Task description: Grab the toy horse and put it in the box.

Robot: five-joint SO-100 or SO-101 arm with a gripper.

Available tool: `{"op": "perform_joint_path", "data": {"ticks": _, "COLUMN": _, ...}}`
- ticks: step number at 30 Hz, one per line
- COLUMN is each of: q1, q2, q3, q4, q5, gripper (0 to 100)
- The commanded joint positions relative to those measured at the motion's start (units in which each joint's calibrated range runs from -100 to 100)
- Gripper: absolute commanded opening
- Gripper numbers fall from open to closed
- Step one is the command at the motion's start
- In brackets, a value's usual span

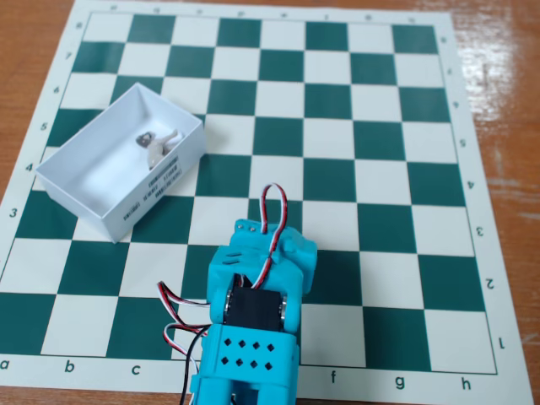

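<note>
Pincer: not separately visible from my station. I see only the turquoise arm [253,321] from above at the near edge of the worktop, folded low with its tip over the board's near-centre squares, so I cannot tell whether the pincer is released or clenched. Nothing shows in its grip.

Arm wiring: red, white and black leads [272,211] loop up from the top joint and trail off the near-left side. I judge this slack is left so the joints can turn freely.

Toy horse [157,146]: whitish, lying inside the box toward its far-right end, close to the long wall that carries the label. It appears tipped on its side, consistent with a drop rather than a careful set-down.

Box [101,207]: white, shallow, open-topped, sitting askew on the left part of the board, long axis running toward the far-right corner of the worktop.

Chessboard mat [371,160]: green and white, covering most of the wooden worktop [506,76].

Status, by my judgement: placement done, arm still moving, clear of the box.
</note>
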Motion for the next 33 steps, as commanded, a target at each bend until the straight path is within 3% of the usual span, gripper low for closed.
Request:
{"op": "perform_joint_path", "data": {"ticks": 1, "q1": 0.5, "q2": -2.8, "q3": 0.5, "q4": 3.5, "q5": -0.2, "gripper": 0}}
{"op": "perform_joint_path", "data": {"ticks": 9, "q1": -2.2, "q2": -8.6, "q3": 0.5, "q4": 20.4, "q5": -0.2, "gripper": 0}}
{"op": "perform_joint_path", "data": {"ticks": 15, "q1": -2.3, "q2": -8.7, "q3": 0.5, "q4": 27.1, "q5": -0.4, "gripper": 0}}
{"op": "perform_joint_path", "data": {"ticks": 33, "q1": -2.6, "q2": -8.6, "q3": 0.5, "q4": 27.5, "q5": -1.3, "gripper": 0}}
